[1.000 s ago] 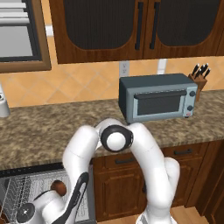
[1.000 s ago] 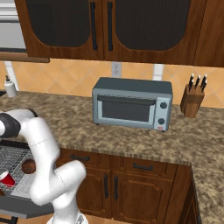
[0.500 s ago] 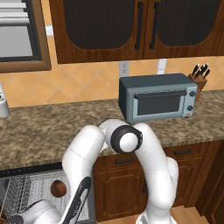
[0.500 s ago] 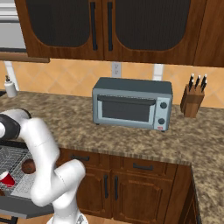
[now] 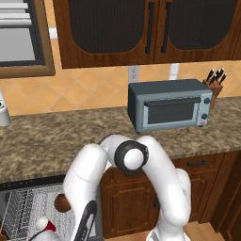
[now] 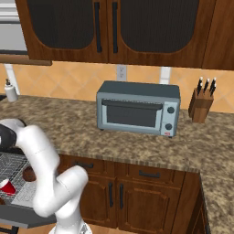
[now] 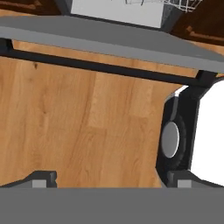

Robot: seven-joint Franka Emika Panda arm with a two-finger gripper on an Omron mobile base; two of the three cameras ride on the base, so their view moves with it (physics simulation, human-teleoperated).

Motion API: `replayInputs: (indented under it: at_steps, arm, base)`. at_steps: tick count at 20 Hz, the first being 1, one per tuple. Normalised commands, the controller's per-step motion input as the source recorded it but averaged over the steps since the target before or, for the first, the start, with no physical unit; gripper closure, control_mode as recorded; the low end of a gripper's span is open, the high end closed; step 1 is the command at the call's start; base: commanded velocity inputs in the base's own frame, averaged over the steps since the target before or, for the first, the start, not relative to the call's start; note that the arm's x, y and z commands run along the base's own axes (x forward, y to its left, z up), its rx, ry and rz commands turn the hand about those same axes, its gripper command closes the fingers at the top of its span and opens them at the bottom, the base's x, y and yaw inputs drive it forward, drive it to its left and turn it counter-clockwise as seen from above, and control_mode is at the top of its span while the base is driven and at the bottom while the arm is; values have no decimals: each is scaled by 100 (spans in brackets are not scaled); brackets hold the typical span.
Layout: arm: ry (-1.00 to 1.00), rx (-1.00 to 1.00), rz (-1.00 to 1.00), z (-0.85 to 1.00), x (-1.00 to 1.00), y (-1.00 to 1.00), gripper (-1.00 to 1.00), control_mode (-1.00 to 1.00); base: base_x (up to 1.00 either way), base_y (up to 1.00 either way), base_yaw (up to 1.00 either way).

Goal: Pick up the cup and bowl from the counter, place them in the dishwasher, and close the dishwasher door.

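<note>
The claw (image 7: pixel 109 177) stood wide open and empty, its tips far apart over the wooden floor (image 7: pixel 78 118), just below the lowered dishwasher door (image 7: pixel 109 41) and its dark handle (image 7: pixel 105 68). The cup (image 6: pixel 7 186) and the bowl (image 6: pixel 29 173) sat in the dishwasher (image 6: pixel 13 167) rack, under the counter (image 6: pixel 137 146).

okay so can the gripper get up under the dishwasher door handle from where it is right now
Probably yes. In the hand view the open gripper sits below the lowered dishwasher door, with its dark bar handle ahead and only bare wood floor between them.
</note>
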Motion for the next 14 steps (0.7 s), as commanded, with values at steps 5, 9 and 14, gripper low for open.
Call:
replayInputs:
  at_steps: [5, 9, 14]
  arm:
    - [-2, -9, -6, -66, -49, 22, -100, -100]
    - [-16, -1, -11, -85, -1, 35, -100, -100]
    - [-23, 0, -14, -72, 0, 35, -100, -100]
  base:
    - [0, 0, 0]
    - [0, 0, 0]
    - [0, 0, 0]
